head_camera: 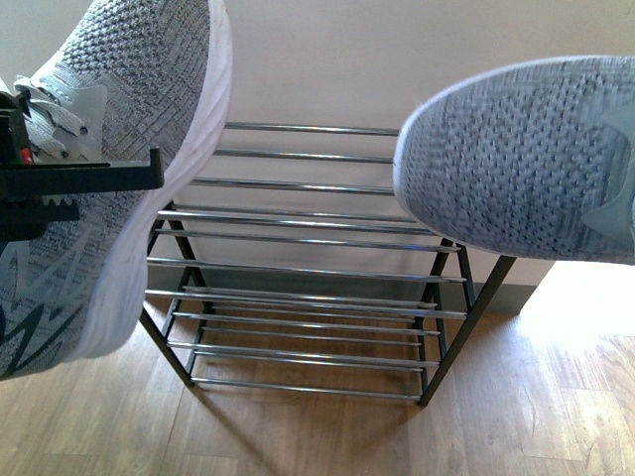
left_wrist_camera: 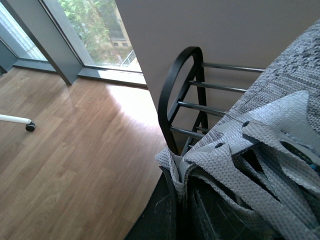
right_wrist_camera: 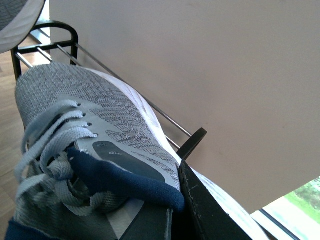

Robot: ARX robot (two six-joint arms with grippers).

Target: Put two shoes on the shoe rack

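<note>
The shoe rack (head_camera: 308,297) stood on the wooden floor (head_camera: 298,436). Before it, aloft, hung the left sneaker (head_camera: 119,109) and the right sneaker (head_camera: 516,159). The left gripper (head_camera: 114,190) and the right gripper (right_wrist_camera: 175,217) each had jaws clamped on a sneaker's collar.

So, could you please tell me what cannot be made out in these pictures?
Front view: the left sneaker hides part of the shoe rack's left frame; its own ends are cut off by the edges.
Front view: the right sneaker shows only its toe; the rest is cut off by the edge.
Both wrist views: each sneaker hides most of the rack.
</note>
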